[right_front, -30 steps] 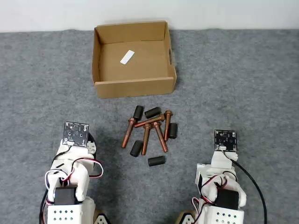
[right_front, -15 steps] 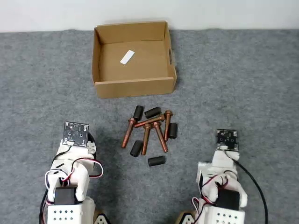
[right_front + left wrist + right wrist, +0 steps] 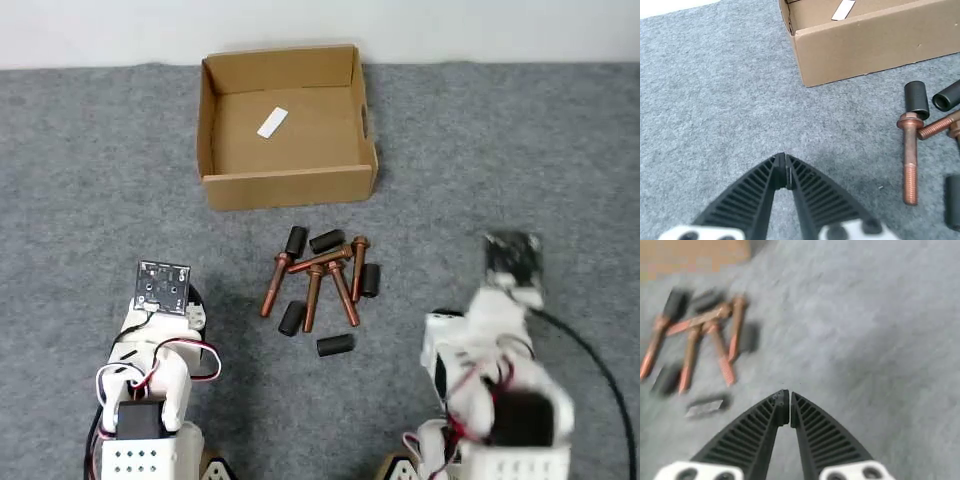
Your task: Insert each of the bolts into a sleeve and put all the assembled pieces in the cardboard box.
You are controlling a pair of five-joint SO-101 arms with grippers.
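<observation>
Left gripper (image 3: pixel 784 164): fingers pressed together, clamping nothing, low over grey carpet (image 3: pixel 90 180) at near left. Right gripper (image 3: pixel 789 400): fingers together too, near right, right of pile. Five copper bolts (image 3: pixel 313 298) lie tangled at carpet centre. Five black sleeves (image 3: pixel 335 345) scattered around them, bolts and sleeves separate. Cardboard box (image 3: pixel 290 188) beyond pile, far centre, top open, white slip (image 3: pixel 272 122) on its floor.

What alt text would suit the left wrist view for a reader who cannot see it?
The left claw, shut and empty, hangs over grey carpet. Ahead stands a corner of the open cardboard box with a white slip inside; near it lie copper bolts and black sleeves, loose and unassembled.
</observation>
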